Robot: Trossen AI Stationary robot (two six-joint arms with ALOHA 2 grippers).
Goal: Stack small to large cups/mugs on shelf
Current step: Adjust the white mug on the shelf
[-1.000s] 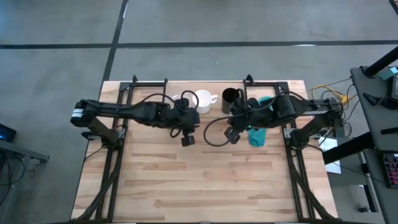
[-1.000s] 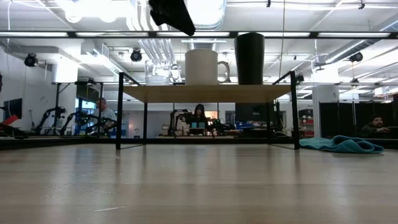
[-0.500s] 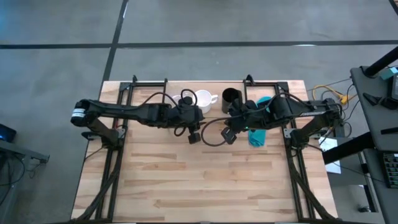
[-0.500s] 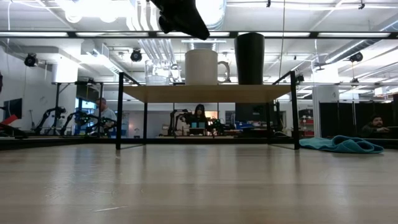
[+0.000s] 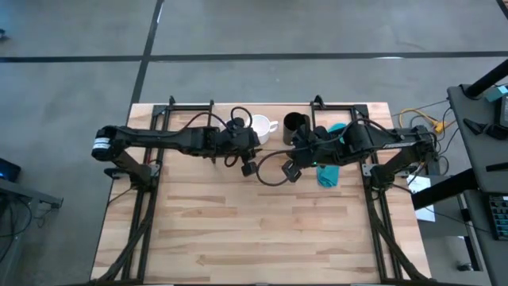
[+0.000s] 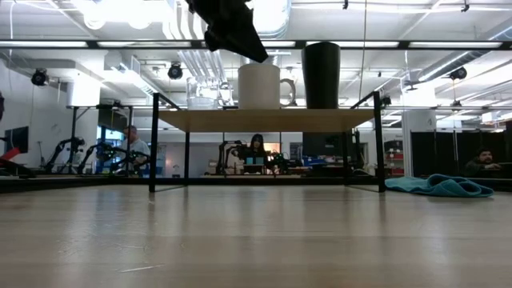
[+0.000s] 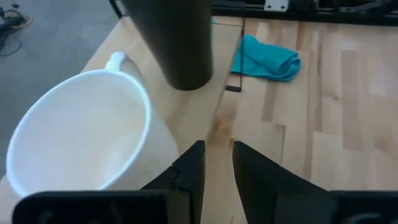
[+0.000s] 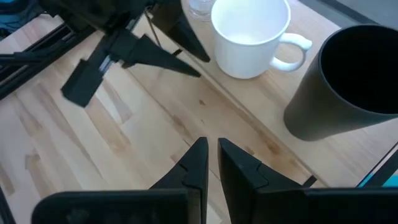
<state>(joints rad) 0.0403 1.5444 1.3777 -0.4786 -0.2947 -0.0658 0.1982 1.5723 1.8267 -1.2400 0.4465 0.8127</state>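
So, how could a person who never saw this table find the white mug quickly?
Look at the low wooden shelf at the table's far edge. Three vessels stand on it in a row; the white mug is the middle one, with a handle, between a clear glass cup and a taller black cup.

Both dark arms reach inward from the table's sides, their wrists meeting near the middle at the far edge. The left gripper [image 7: 216, 163] and the right gripper [image 8: 211, 159] each hold their fingers nearly together, empty.
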